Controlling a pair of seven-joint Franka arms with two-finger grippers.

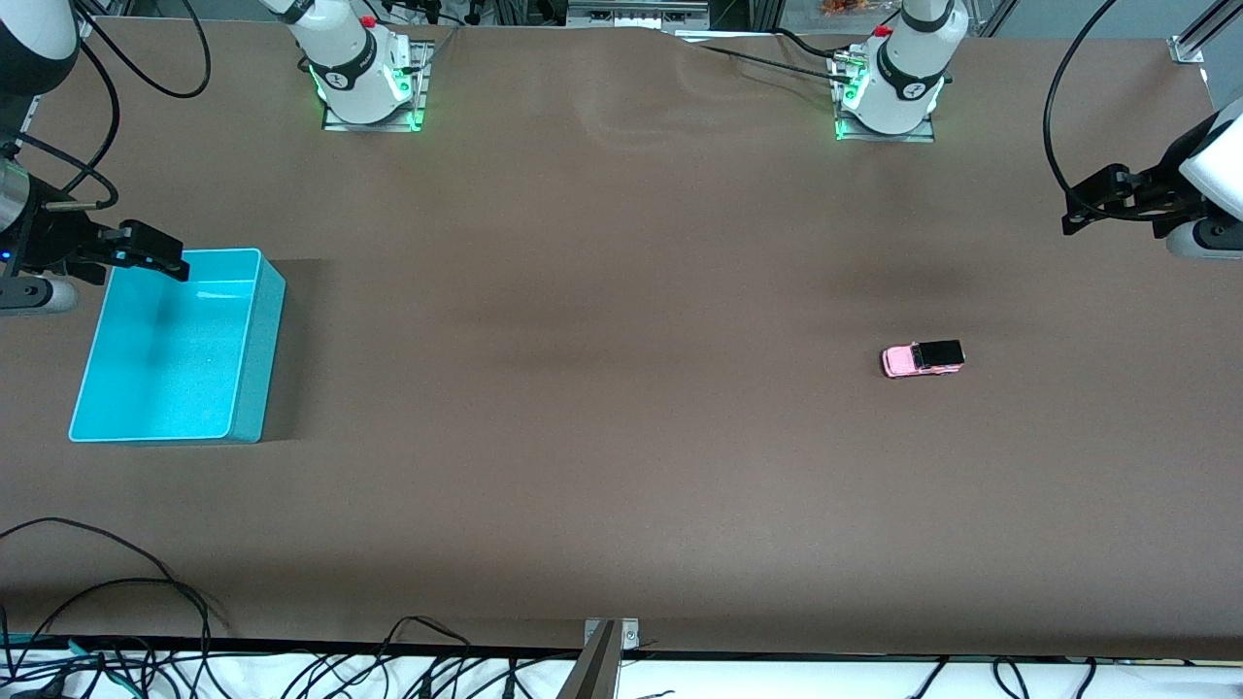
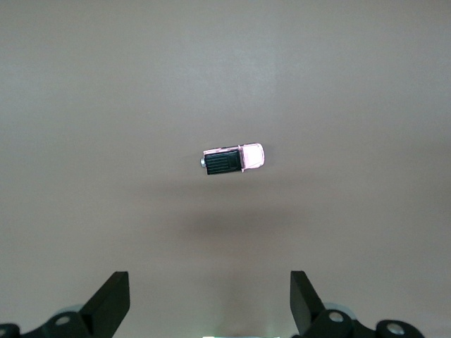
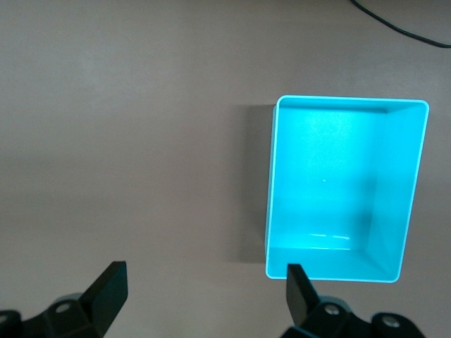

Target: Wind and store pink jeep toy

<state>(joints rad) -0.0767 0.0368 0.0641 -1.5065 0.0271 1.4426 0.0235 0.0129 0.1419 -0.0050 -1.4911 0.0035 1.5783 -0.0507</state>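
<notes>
The pink jeep toy (image 1: 923, 358) stands on the brown table toward the left arm's end; its black roof shows in the left wrist view (image 2: 232, 159). My left gripper (image 1: 1073, 209) hangs in the air over the table at that end, open and empty (image 2: 210, 296), apart from the jeep. The turquoise bin (image 1: 260, 354) sits empty toward the right arm's end and also shows in the right wrist view (image 3: 345, 183). My right gripper (image 1: 175, 260) hovers over the bin's rim, open and empty (image 3: 204, 289).
Loose black cables (image 1: 194, 660) lie along the table edge nearest the front camera. The right arm's base (image 1: 364, 78) and the left arm's base (image 1: 889, 87) stand at the table's farthest edge. Bare brown tabletop (image 1: 602, 369) stretches between the bin and the jeep.
</notes>
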